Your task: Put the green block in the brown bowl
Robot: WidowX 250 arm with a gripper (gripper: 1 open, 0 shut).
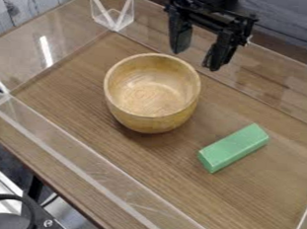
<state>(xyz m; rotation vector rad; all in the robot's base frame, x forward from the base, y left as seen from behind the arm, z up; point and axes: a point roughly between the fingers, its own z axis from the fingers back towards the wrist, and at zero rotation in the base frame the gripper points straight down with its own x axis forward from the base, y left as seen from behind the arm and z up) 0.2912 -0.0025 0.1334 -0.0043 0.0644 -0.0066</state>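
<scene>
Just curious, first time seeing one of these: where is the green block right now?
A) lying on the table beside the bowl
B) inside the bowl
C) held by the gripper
A: the green block lies flat on the table, apart from the brown bowl.

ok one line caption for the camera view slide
Open gripper hangs above the table behind the empty brown bowl; green block lies beside it.

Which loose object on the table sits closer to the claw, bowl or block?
The round light-tan wooden bowl. It sits just below the open claw in the image, while the flat bright green rectangular block lies farther off, toward the lower right.
</scene>
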